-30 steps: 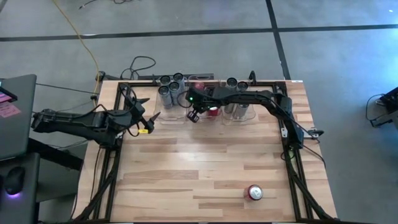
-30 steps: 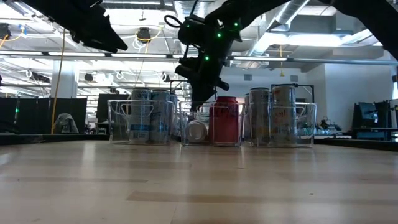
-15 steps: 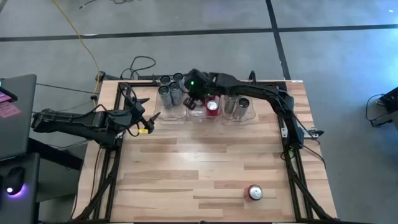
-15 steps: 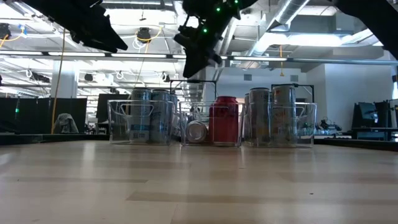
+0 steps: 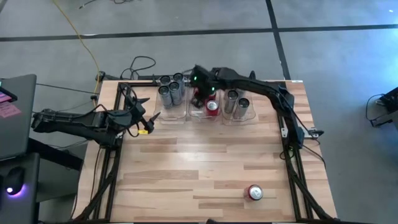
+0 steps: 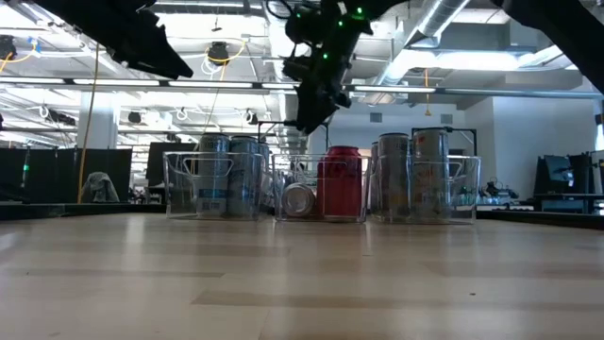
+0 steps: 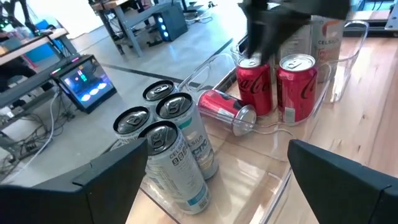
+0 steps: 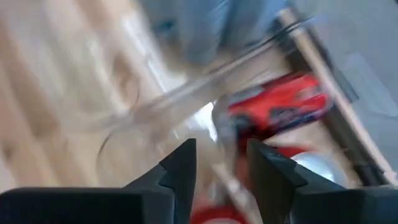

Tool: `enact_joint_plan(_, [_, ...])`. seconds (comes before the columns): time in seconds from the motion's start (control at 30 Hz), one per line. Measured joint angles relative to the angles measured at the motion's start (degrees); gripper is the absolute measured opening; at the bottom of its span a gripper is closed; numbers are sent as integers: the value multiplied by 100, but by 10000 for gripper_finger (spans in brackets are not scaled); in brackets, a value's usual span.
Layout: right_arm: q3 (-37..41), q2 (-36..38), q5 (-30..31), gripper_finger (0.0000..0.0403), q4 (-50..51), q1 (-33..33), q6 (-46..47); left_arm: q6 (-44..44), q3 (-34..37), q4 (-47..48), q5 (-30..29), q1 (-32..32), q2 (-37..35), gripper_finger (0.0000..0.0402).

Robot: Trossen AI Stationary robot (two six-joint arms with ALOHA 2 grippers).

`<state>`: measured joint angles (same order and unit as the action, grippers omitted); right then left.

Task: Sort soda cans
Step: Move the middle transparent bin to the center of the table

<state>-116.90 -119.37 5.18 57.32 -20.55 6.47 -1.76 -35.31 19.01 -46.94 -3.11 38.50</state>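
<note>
Three clear bins stand along the table's far edge. The left bin [image 5: 163, 107] holds several upright silver cans [image 7: 171, 146]. The middle bin [image 5: 200, 116] holds two upright red cans [image 7: 297, 84] and a red can lying on its side [image 7: 227, 109]. More silver cans [image 5: 236, 102] stand in the right bin. One red can [image 5: 255, 192] stands alone near the table's near edge. My right gripper [image 5: 200, 94] hovers above the middle bin, open by a narrow gap [image 8: 222, 162], holding nothing. My left gripper [image 5: 152, 118] waits wide open [image 7: 217, 149] left of the bins.
The bins' clear walls [image 6: 321, 189] rise about as high as the cans. Bare wood tabletop [image 5: 199, 162] stretches between the bins and the lone red can. A black frame [image 5: 292, 155] runs along the table's sides. A laptop [image 5: 15, 112] sits off the table's left.
My right gripper has risen out of the middle bin, moving toward the far edge and then a little toward the table's right. The cans in the bins stay where they were. My left arm has kept still.
</note>
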Motion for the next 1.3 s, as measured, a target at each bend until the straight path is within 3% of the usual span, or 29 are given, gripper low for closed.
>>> enact_joint_plan(0.27, [0,2,215,134,615,995,-791,-537,-7,497,11,-1,-2,380])
enact_joint_plan(0.47, [350,0,246,193,535,1270,-932,-1284,-4,873,66,-2,0,380])
enact_joint_plan(0.67, [967,6,249,273,48,1180,-803,-1382,-4,789,236,-9,0,380])
enact_joint_plan(0.87, [1223,7,559,293,-209,970,-843,-973,-4,473,240,-9,0,380])
enact_joint_plan(1.1, [1333,7,522,260,-316,838,-1015,-609,-4,228,249,-9,0,380])
enact_joint_plan(1.2, [1331,17,271,208,-307,895,-969,-612,-4,229,254,-9,0,380])
enact_joint_plan(1.3, [1332,20,155,132,-257,1049,-945,-644,-4,229,256,-9,0,380])
